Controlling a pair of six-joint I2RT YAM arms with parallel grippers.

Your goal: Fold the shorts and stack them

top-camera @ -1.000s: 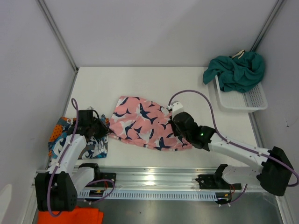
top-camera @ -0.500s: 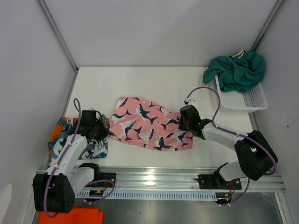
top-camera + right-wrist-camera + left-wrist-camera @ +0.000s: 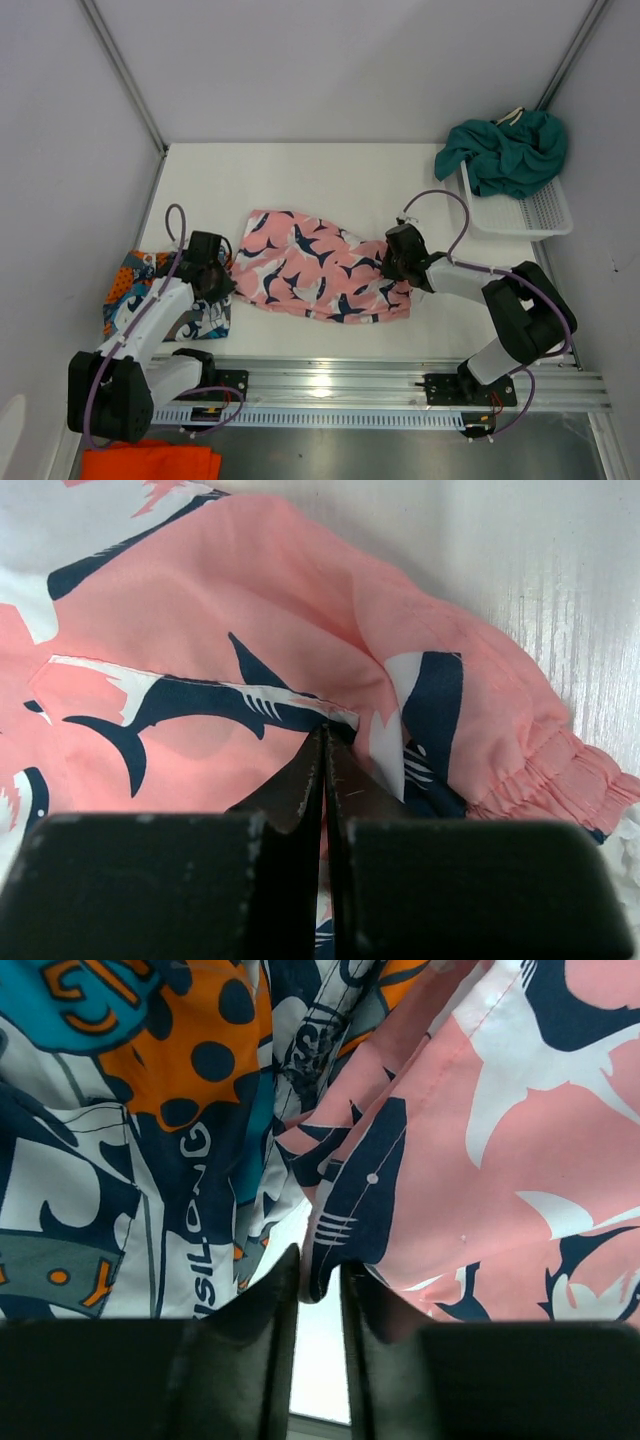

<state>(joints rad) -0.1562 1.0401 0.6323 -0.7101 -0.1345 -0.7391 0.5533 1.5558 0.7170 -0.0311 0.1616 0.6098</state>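
Observation:
The pink shark shorts (image 3: 310, 270) lie spread across the middle of the table. At their left hem corner is my left gripper (image 3: 226, 283). In the left wrist view its jaws stand a narrow gap apart, and the hem tip (image 3: 322, 1260) lies loosely between the tips of my left gripper (image 3: 320, 1268). My right gripper (image 3: 388, 265) sits on the shorts' right end. In the right wrist view my right gripper (image 3: 325, 735) is shut, pinching a ridge of the pink shorts (image 3: 250, 630). The graphic print shorts (image 3: 140, 295) lie folded at the left. The teal shorts (image 3: 510, 150) hang over the basket.
A white mesh basket (image 3: 545, 215) stands at the back right against the wall. A bright orange cloth (image 3: 150, 462) lies below the metal rail (image 3: 330, 385) at the near left. Grey walls close the table on three sides.
My right arm has folded in, its gripper shifting slightly right along the pink shorts and closing on the cloth. My left gripper has edged towards the hem and its jaws have parted a little.

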